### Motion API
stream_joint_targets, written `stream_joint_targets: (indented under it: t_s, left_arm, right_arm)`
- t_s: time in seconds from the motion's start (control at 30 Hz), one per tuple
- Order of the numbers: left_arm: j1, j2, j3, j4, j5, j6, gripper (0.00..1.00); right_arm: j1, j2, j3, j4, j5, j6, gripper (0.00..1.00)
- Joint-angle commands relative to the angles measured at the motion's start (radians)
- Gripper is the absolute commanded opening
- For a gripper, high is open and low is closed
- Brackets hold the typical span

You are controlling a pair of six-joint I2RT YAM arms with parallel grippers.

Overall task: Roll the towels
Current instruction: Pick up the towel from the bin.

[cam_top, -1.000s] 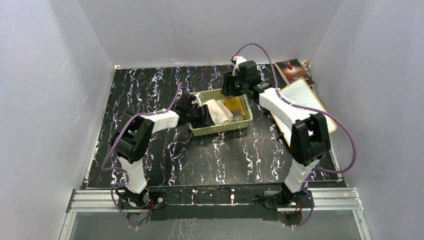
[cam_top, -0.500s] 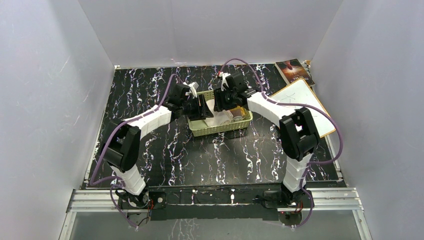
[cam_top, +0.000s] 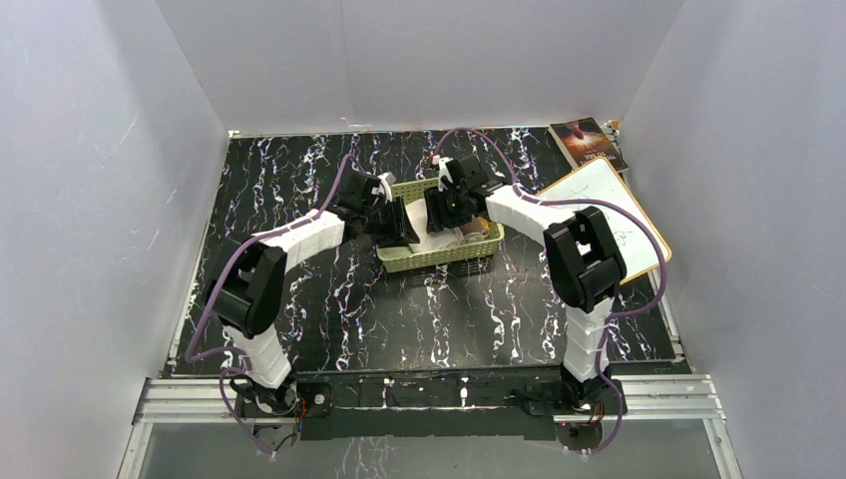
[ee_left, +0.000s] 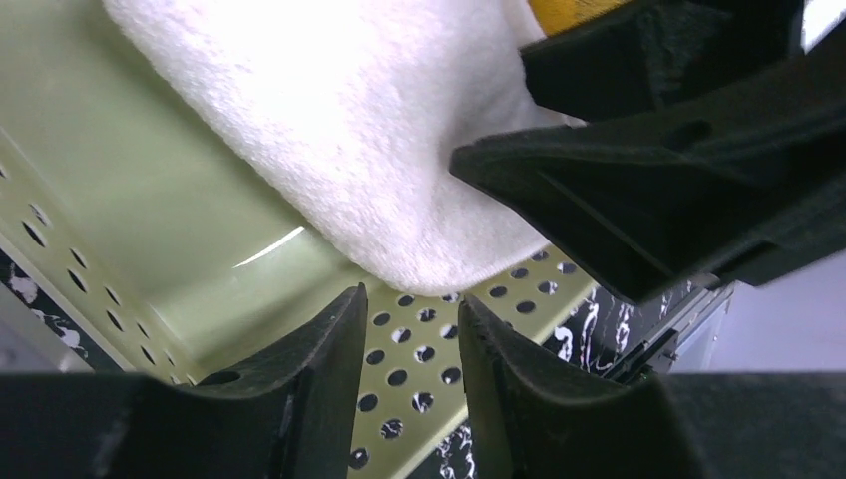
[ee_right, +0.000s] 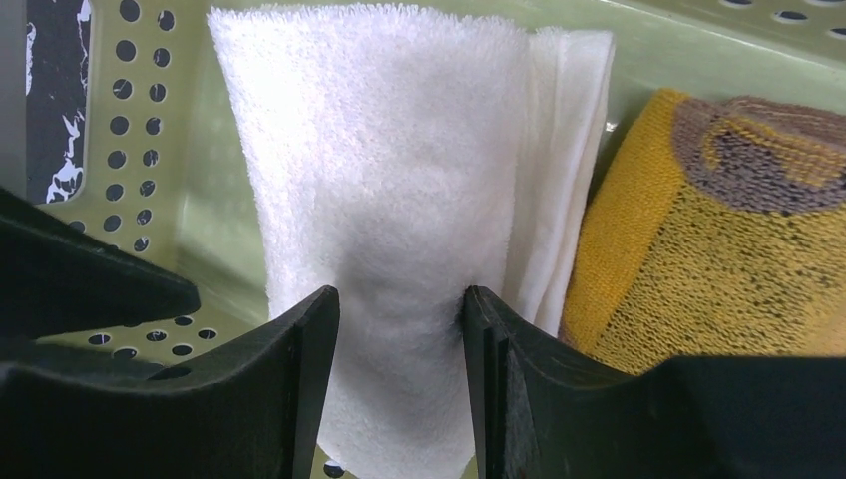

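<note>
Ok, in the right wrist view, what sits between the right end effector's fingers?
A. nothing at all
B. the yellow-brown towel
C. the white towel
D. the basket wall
C: the white towel fills the gap between the fingers of the right end effector, while the yellow-brown towel lies off to one side in the green basket.

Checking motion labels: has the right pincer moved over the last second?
Yes. The right pincer has swung left and nearer, away from the book, over the green basket.
</note>
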Motion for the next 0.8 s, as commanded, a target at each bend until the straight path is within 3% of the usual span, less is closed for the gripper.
stream_joint_targets:
  t_s: [0.0, 0.33, 0.77]
  left_arm:
    - [0.026, 0.048, -0.007, -0.008, -0.02, 0.016, 0.35]
    - [0.089, 0.155, 0.057, -0.038, -0.071, 0.077, 0.17]
    - [0.078, 0.259, 0.152, 0.013, -0.01, 0.05, 0.12]
  right_arm:
    - [-0.003, 0.013, 0.038, 0.015, -0.053, -0.016, 0.44]
    - [-0.009, 0.003, 0.049, -0.004, -0.109, 0.001, 0.0]
    - [-0.016, -0.091, 0.048, 0.043, -0.203, 0.074, 0.0]
